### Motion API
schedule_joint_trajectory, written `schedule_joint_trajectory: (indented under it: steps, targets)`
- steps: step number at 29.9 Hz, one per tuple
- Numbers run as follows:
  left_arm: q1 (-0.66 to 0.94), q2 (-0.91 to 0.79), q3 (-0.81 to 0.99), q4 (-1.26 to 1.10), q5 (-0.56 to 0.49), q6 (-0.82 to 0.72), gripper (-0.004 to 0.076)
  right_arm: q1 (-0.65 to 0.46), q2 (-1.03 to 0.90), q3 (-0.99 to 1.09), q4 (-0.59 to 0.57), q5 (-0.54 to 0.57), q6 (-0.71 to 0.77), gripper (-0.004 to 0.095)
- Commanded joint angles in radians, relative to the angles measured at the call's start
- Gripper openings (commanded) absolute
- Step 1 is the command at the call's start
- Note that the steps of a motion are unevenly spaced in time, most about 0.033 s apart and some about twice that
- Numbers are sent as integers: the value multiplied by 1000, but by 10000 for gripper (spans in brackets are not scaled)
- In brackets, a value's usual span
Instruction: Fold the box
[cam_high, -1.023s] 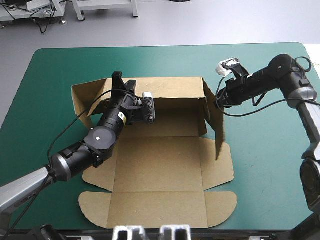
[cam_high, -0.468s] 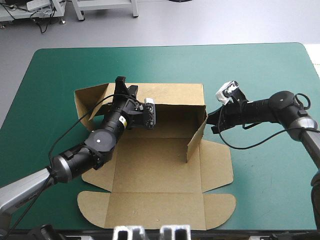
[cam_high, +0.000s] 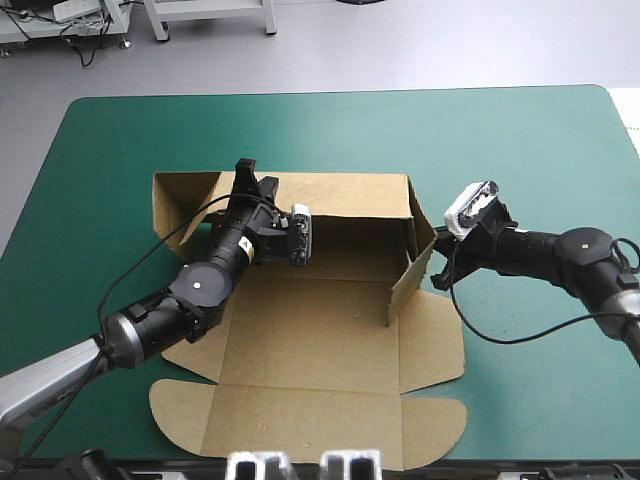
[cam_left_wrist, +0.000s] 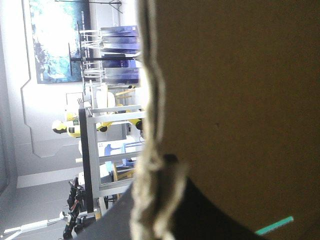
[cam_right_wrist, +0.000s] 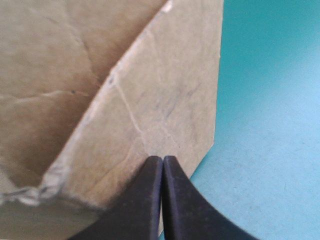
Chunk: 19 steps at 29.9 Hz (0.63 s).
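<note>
High view, near to far: the box lies mid-table on the teal-green cover, its lid flat toward 6 o'clock. At 3 o'clock the right gripper, fingers pressed together in a point, noses the leaning side wall. At 11 o'clock the left gripper pinches the raised far wall's top edge. The board looks light and stiff, bending only at its creases, so it is best gripped at the edges.

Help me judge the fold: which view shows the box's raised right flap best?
The high view: the right flap stands whole, angled inward. The right wrist view shows only part of its outer face up close; the left wrist view shows other board, not it.
</note>
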Motion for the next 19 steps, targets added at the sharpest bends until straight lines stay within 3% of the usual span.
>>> schedule_joint_trajectory:
  steps: [1,7,15,19]
  targets:
    - [-5,-33,4,56,-7,3,-10,-7,-50,-13,48,67,-22,-21]
    - [-5,-33,9,49,15,-7,-10,-7,-50,-11,45,146,-22,-21]
    - [-5,-33,9,46,20,-7,-10,-7,-50,-2,-75,258,44,-13]
    - [-5,-33,9,46,24,-8,-10,-7,-50,-2,-80,347,32,132]
